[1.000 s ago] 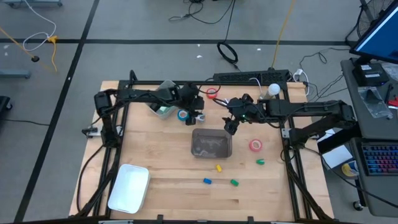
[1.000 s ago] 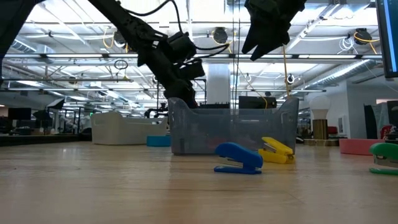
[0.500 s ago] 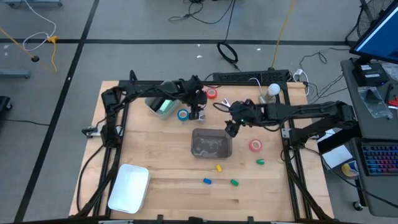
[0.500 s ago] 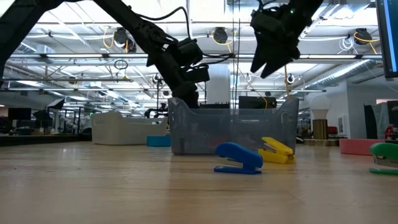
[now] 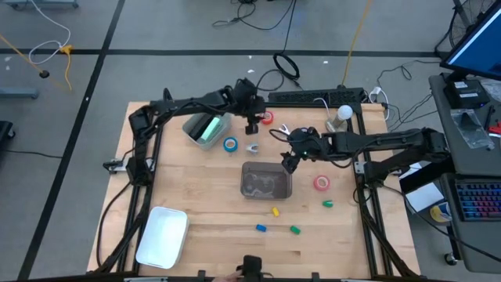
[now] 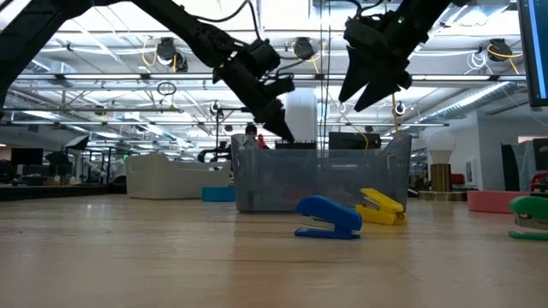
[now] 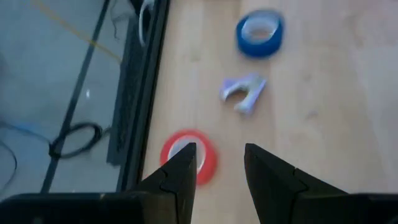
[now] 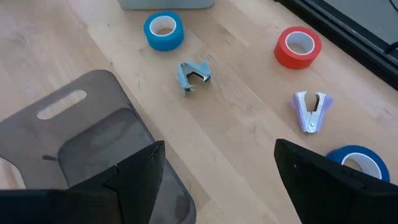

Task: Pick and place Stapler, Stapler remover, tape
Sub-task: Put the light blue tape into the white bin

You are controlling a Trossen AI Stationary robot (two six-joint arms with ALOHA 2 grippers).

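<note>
My left gripper (image 5: 252, 119) hangs open above the table's far side, right beside the red tape roll (image 5: 268, 117). In the left wrist view the red roll (image 7: 205, 163) lies flat, partly behind one finger of my open left gripper (image 7: 219, 168). A staple remover (image 7: 242, 92) and a dark blue tape roll (image 7: 259, 32) lie beyond. My right gripper (image 5: 289, 161) is wide open (image 8: 217, 180) above the grey bin's far right corner. A pink-red roll (image 5: 322, 182) lies right of the bin. Small staplers, yellow (image 5: 275, 211), blue (image 5: 261, 228) and green (image 5: 295, 229), lie near the front.
The grey bin (image 5: 266, 180) stands mid-table. A white tray (image 5: 162, 235) sits at the near left, a clear container with green inside (image 5: 203, 128) at the far left. Another green stapler (image 5: 328, 204) lies right. A second staple remover (image 8: 311, 111) and a light blue roll (image 8: 351, 160) lie near the bin's far left corner.
My left gripper has travelled toward the table's far edge and somewhat right, leaving the light blue roll and staple remover behind and arriving beside the red roll. My right gripper has stayed near the bin's far right corner.
</note>
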